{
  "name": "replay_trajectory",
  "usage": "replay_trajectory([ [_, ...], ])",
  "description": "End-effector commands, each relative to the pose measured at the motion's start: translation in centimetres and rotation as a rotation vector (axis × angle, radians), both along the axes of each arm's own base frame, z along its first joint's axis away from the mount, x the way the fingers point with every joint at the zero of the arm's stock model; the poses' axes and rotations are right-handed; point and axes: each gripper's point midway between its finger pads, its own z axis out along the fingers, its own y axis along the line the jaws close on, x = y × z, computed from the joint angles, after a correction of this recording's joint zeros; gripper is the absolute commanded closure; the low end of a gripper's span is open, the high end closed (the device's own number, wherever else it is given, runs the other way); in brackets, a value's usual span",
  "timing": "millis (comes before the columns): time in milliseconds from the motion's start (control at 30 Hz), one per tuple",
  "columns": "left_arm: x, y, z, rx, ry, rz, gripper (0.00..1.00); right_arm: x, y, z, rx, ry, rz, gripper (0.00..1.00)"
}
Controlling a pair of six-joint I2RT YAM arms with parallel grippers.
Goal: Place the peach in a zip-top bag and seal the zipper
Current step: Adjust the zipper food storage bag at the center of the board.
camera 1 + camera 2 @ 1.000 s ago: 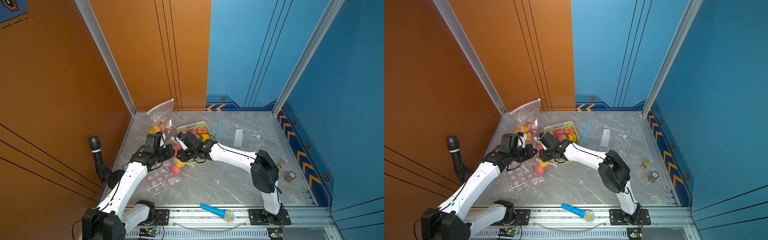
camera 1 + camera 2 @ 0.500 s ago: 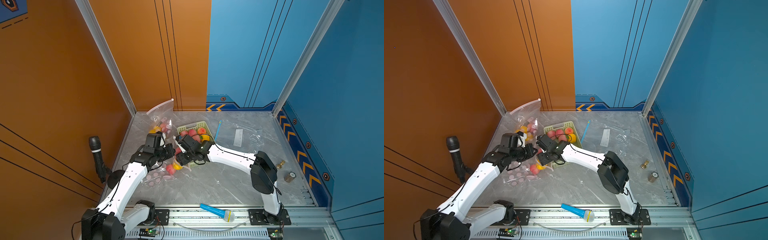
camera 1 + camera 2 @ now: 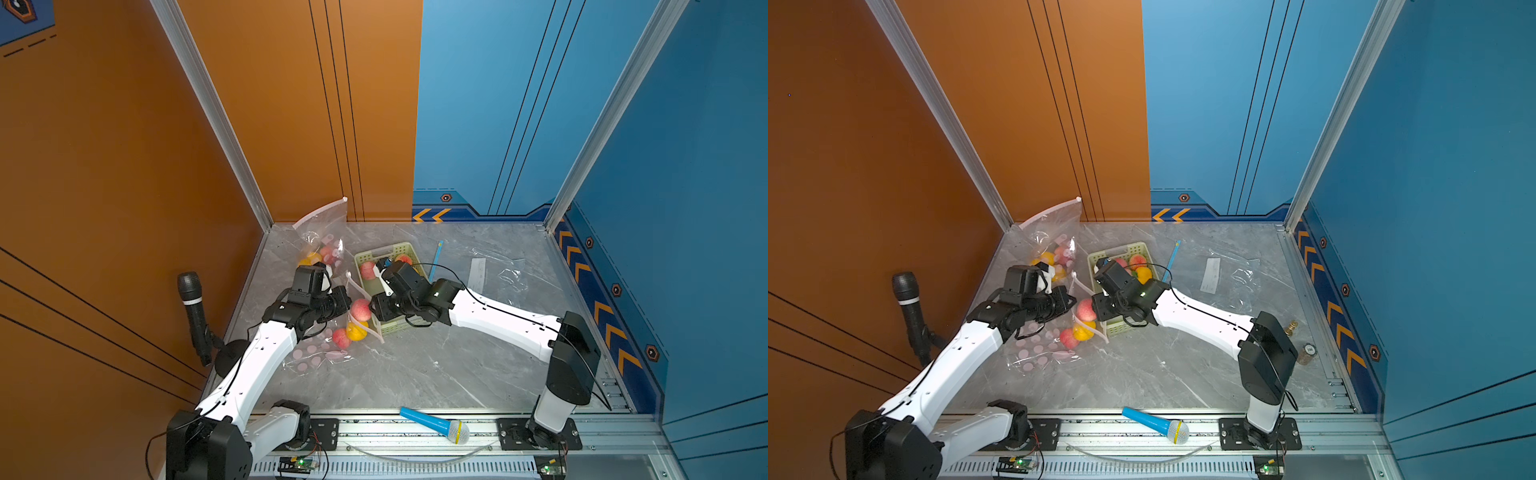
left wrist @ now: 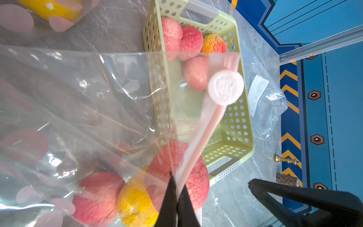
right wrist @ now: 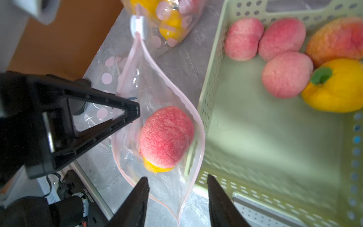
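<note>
FYI: L claw (image 4: 177,189) is pressed together on the zip-top bag (image 4: 88,94). It's pinching one pink zipper strip at the mouth, nothing else in it. R claw (image 5: 176,177) is spread and holding nothing. It hovers over the bag mouth right next to the basket (image 5: 245,137), fingertips apart from the fruit. Peach (image 5: 167,137) sits inside the bag mouth, just beside the basket's long wall, resting on a yellow fruit (image 5: 157,169). In both top views you see it btwn the two claws. A 2nd peach (image 4: 98,194) lies deeper in the same bag, touching the yellow one. Zipper is not sealed: in the R wrist view the two strips bow wide apart around the peach, w/ the white slider (image 4: 225,87) at the end of the track. The rest of the bag, clear film w/ pink dots, lies on the surface (image 3: 415,365) on the basket's L-arm side. In the basket: pink peaches (image 5: 281,38) bunched at one end, an orange-red one (image 5: 337,37) touching them, and a yellow pepper (image 5: 337,88) w/ green stem against them. A second dotted bag (image 3: 322,232) w/ fruit stands near the basket's far corner, L-arm side. A clear bag (image 3: 498,270) lies flat on the basket's opposite side, w/ a blue stick (image 3: 436,259) just beside the basket btwn the two. A blue toy mic (image 3: 434,424) is well apart from the basket, on the rail (image 3: 374,434).
</note>
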Motion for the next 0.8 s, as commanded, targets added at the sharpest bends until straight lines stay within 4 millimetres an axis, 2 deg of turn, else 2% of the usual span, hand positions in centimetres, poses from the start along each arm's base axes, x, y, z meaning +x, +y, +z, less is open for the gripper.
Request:
replay_trajectory([
  [0, 0.4, 0.0, 0.5, -0.002, -0.02, 0.01, 1.0, -1.3, 0.1, -1.7, 0.049, 0.099, -0.053, 0.57],
  [167, 0.4, -0.1, 0.5, -0.004, -0.022, 0.006, 1.0, -2.3, 0.2, -4.2, 0.036, 0.15, -0.071, 0.61],
  [267, 0.3, -0.1, 0.6, -0.005, -0.025, 0.006, 1.0, -2.5, 0.5, -4.9, 0.032, 0.162, -0.069, 0.62],
  [667, 0.1, -0.1, 0.6, -0.008, -0.026, 0.006, 1.0, -0.9, 1.0, -7.2, 0.011, 0.179, -0.076, 0.67],
  [767, 0.2, -0.1, 0.7, -0.01, -0.026, 0.005, 1.0, -0.7, 1.5, -7.3, 0.014, 0.176, -0.057, 0.74],
])
